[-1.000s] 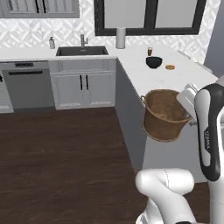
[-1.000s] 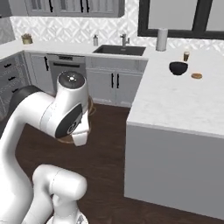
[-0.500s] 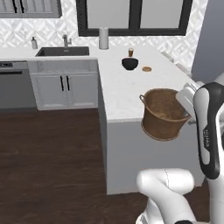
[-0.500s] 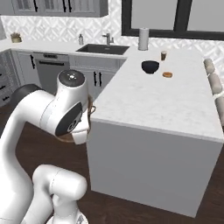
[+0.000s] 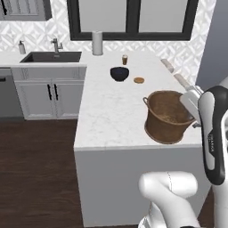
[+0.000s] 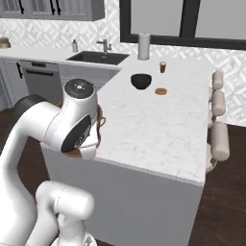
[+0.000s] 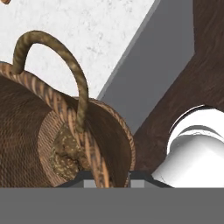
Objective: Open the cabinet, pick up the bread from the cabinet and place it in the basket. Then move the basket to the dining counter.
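Note:
My gripper (image 5: 192,106) is shut on the rim of the brown woven basket (image 5: 167,116), which it holds at the near right corner of the dining counter (image 5: 111,107). In the hand view the basket rim (image 7: 94,153) runs between my fingertips, with a looped handle (image 7: 65,57) above. The lumpy bread (image 7: 65,154) lies in the bottom of the basket. I cannot tell whether the basket touches the marble top. In the right base view my arm covers most of the basket (image 6: 100,126). The grey cabinet (image 5: 24,10) hangs at the top left.
On the dining counter stand a black bowl (image 5: 119,73), a flat brown disc (image 5: 139,80), a small cup (image 5: 124,59) and a white roll (image 5: 97,42). A sink (image 5: 52,56) lies at the back left. Padded stools (image 6: 219,120) line the right side. Dark floor surrounds the counter.
The whole picture has shifted, so the base has driven: the dining counter is now closer and under the basket. The basket stays in my shut gripper.

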Controlling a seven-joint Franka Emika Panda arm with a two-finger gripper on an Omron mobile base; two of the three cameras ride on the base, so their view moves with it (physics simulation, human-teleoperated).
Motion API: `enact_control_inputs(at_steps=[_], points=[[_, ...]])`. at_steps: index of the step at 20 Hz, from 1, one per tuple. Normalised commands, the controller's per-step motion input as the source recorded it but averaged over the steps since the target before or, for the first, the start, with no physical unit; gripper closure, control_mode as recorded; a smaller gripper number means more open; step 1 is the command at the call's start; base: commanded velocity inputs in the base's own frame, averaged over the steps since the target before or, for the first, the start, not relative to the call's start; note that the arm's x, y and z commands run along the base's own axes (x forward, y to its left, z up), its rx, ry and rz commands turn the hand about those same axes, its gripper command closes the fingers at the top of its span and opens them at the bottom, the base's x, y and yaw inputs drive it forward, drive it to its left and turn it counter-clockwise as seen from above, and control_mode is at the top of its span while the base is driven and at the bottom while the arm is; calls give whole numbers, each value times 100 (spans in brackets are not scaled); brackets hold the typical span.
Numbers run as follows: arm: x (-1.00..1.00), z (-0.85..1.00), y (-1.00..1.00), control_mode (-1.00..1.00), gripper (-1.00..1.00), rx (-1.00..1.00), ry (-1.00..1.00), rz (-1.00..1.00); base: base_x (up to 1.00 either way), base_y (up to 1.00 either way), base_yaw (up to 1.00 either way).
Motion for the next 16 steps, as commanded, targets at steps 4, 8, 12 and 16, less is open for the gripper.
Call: enact_control_inputs(at_steps=[4,8,12,16], points=[[0,0,0,100,100,0,0,0,92,-38,19],[75,-12,-36,-100,100,9,0,15,25,-9,4],[100,-41,-61,-100,100,8,1,18,0,0,0],[100,-81,-36,-100,100,1,0,4,0,0,0]])
